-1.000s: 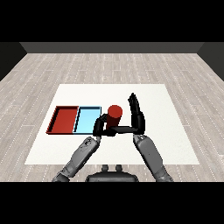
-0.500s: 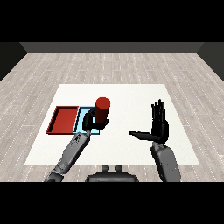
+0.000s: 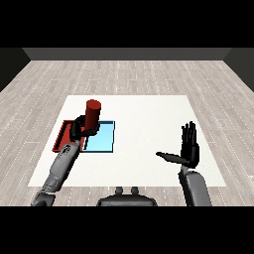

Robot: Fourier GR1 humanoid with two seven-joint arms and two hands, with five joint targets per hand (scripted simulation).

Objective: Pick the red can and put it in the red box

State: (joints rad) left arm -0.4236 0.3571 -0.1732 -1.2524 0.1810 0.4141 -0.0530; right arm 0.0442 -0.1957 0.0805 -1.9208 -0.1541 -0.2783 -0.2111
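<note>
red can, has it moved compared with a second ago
Yes. The red can, held in the left hand, has shifted left: it was past the light blue tray's right edge, now near the red tray.

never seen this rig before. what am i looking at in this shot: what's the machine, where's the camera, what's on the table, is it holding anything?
It is a humanoid robot at a white table. The camera sits at its head, looking down and forward, so the two grey forearms come in from the lower corners. Sides are not mirrored: the arm at the picture's left is the robot's left.

On the table, a red tray and a light blue tray lie side by side, red on the outside.

The left hand has its fingers curled round a red can, held upright above the line where the two trays meet. The can is not yet set down in the red tray.

The right hand holds nothing; it is raised off to the right with fingers straight and thumb out to the side.
</note>
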